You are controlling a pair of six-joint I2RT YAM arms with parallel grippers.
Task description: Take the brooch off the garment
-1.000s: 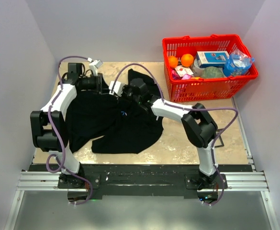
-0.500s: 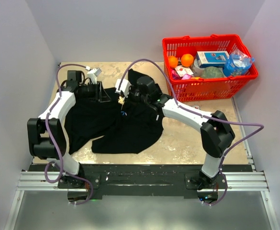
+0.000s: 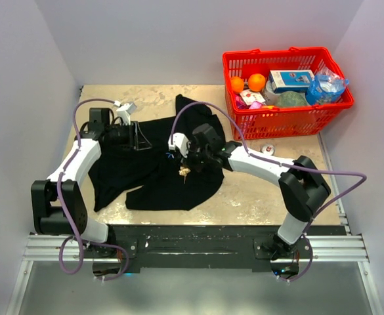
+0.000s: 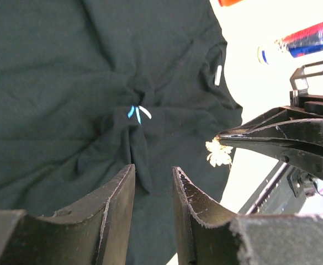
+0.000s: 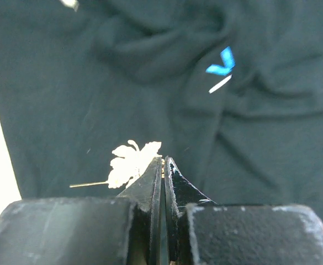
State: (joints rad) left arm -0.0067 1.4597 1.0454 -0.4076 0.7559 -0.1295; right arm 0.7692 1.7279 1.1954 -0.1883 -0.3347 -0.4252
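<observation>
The black T-shirt (image 3: 146,177) lies crumpled on the table, with a small blue mark (image 5: 222,63) and a white neck label (image 4: 218,75). My right gripper (image 3: 187,167) is shut on a pale gold leaf-shaped brooch (image 3: 184,172) and holds it just above the cloth. In the right wrist view the brooch (image 5: 129,163) sticks out left of the shut gripper (image 5: 163,160), its pin free. My left gripper (image 3: 144,140) hovers over the shirt's upper part. In the left wrist view it (image 4: 153,167) is open with nothing between its fingers, and the brooch (image 4: 218,153) hangs from the right gripper's tips.
A red basket (image 3: 244,121) holding oranges, a box and packets stands at the back right. A small round red, white and blue thing (image 3: 268,149) lies in front of it, also in the left wrist view (image 4: 299,41). Grey walls close in both sides.
My right gripper has moved toward the near side with the brooch, from near the shirt's collar to over its middle. My left gripper has shifted slightly left and toward the near side.
</observation>
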